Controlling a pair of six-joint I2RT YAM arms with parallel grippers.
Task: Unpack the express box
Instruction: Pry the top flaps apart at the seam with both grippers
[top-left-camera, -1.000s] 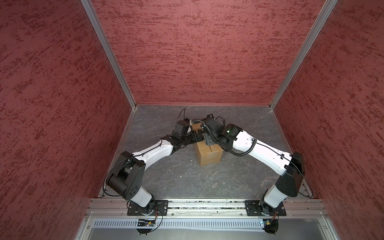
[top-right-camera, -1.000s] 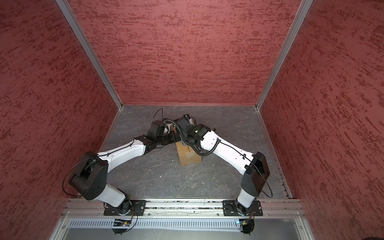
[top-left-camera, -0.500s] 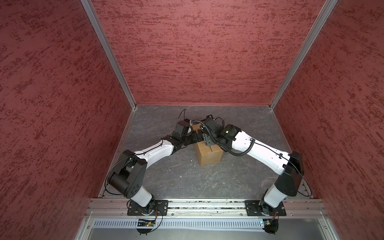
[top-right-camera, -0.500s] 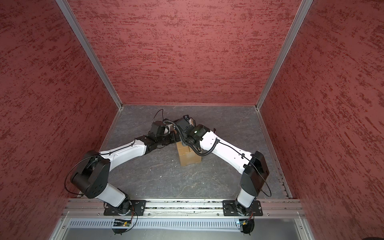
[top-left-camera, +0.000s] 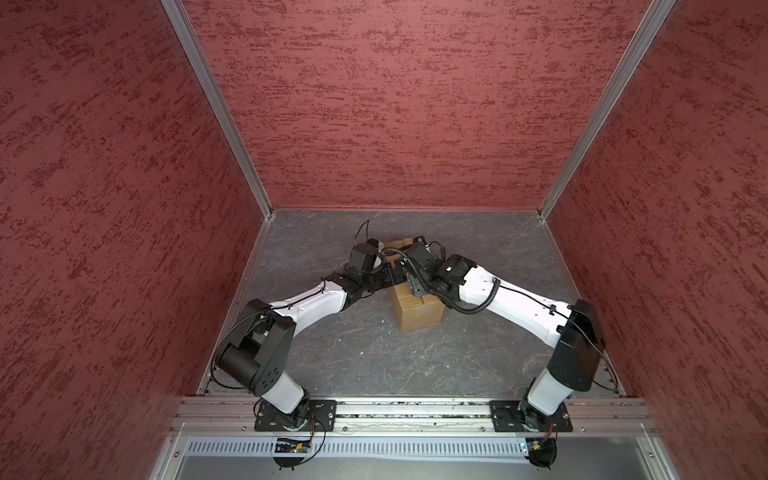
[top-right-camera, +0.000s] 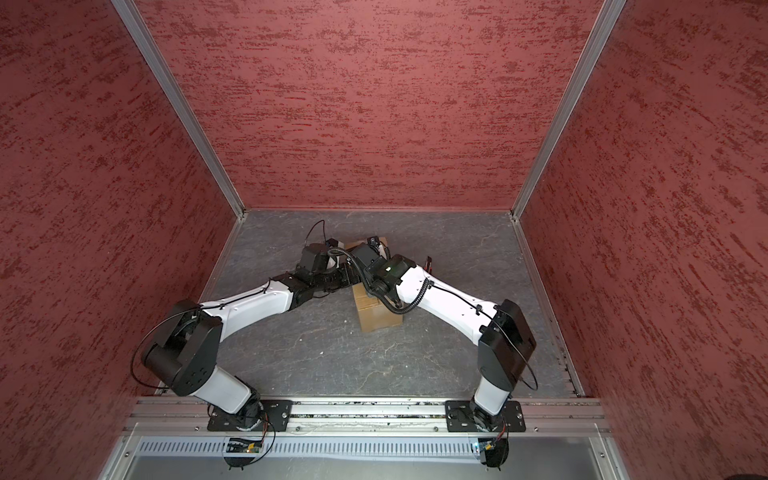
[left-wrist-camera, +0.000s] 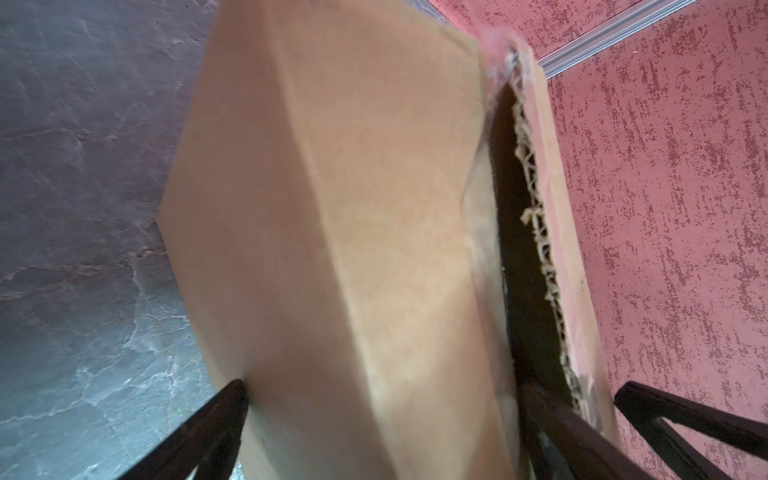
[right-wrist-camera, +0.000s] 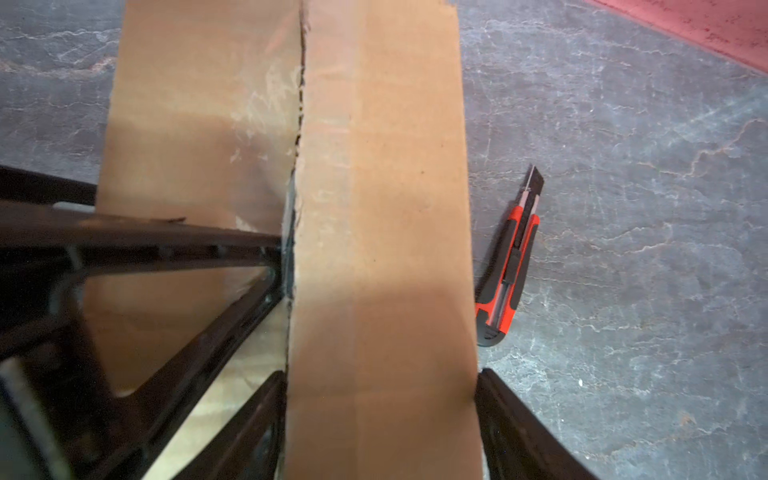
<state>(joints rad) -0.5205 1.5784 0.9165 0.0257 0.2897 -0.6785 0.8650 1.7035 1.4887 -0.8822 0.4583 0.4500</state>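
Working at the express box (top-left-camera: 417, 309), middle of the bench (top-left-camera: 353, 353). Straddling its left flap (left-wrist-camera: 332, 208) with left hand (left-wrist-camera: 384, 407) spread fully, clamping nothing, to lever from the cut seam (right-wrist-camera: 297, 124). Apparently pinching the right flap (right-wrist-camera: 382, 166) with right hand (right-wrist-camera: 382, 380), partly open.

White arm links (top-left-camera: 318, 303), black joints (top-left-camera: 262, 353), ribbed black cable (top-left-camera: 473, 311), possibly a green light (top-right-camera: 388, 268)

In both top views the black-and-white robot arms (top-left-camera: 511, 299) hide most of the top of the brown cardboard box (top-left-camera: 417, 311). The left wrist view shows the box blurry and cut off at the picture's edge, its inside lost in a dark gap. Whether the right gripper (right-wrist-camera: 382, 374) squeezes the box, I cannot tell.
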